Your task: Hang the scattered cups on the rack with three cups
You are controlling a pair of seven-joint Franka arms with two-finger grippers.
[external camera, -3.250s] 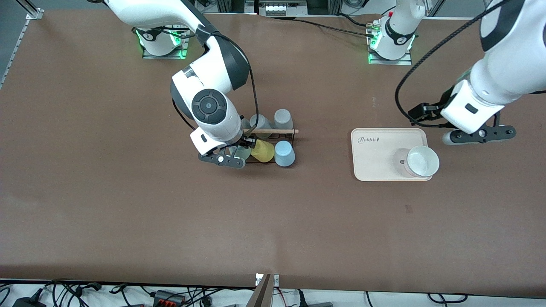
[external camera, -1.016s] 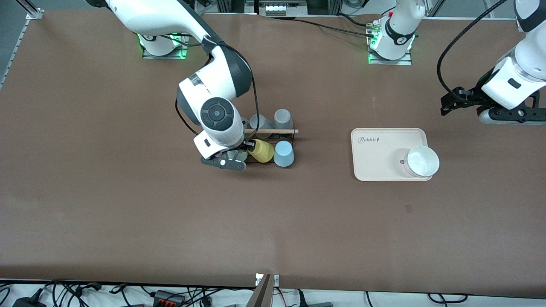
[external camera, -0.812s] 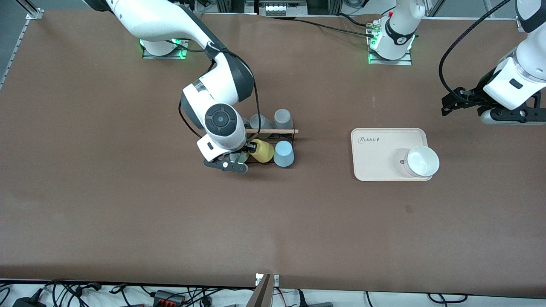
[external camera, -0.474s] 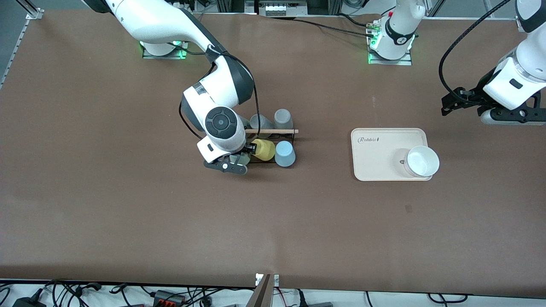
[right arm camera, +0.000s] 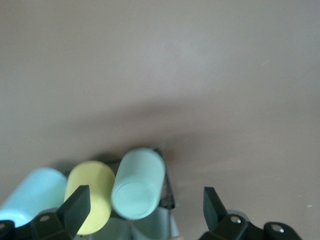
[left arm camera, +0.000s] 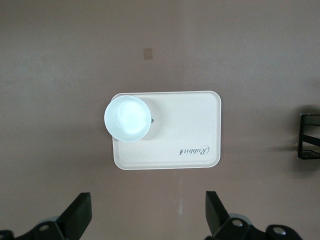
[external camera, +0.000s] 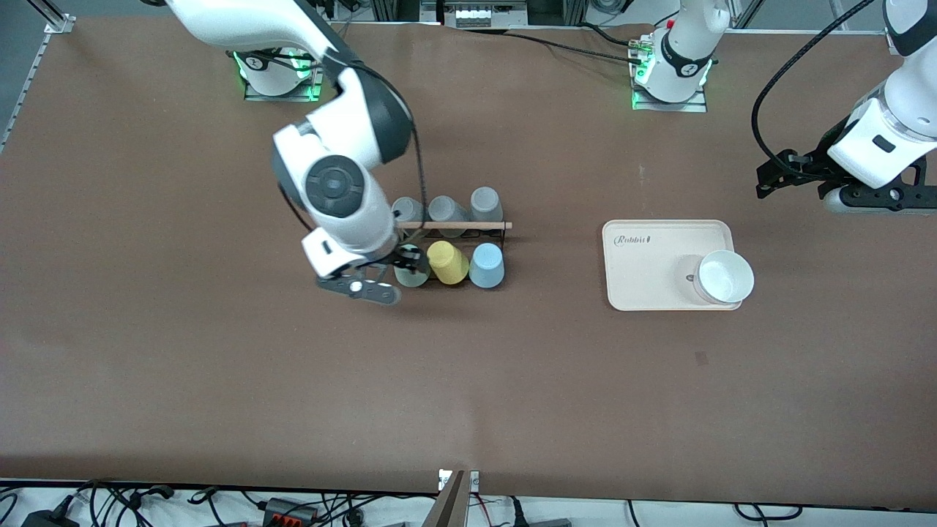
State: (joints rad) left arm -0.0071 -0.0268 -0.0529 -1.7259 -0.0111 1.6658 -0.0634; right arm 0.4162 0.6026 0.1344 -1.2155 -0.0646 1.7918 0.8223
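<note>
The black wire rack [external camera: 476, 225] with a wooden rod on top stands mid-table. On its side nearer the front camera hang a mint-green cup [external camera: 414, 275], a yellow cup [external camera: 446, 261] and a light blue cup [external camera: 487, 264]. Three grey cups [external camera: 447, 209] hang on the farther side. My right gripper [external camera: 360, 286] hovers open just above the mint-green cup [right arm camera: 138, 183], at the rack's end toward the right arm. The cup sits on the rack and touches neither of the fingers [right arm camera: 76, 204]. My left gripper [external camera: 871, 199] waits open over bare table, nothing between its fingertips [left arm camera: 80, 212].
A cream tray [external camera: 659, 256] lies toward the left arm's end of the table, with a white bowl [external camera: 725, 277] on its corner. The left wrist view shows the same tray [left arm camera: 190, 125] and bowl [left arm camera: 127, 117] below it.
My right gripper has opened and let go of the mint-green cup, then lifted and drawn back toward the right arm's end. The cup stays on the rack. The left arm has moved sideways.
</note>
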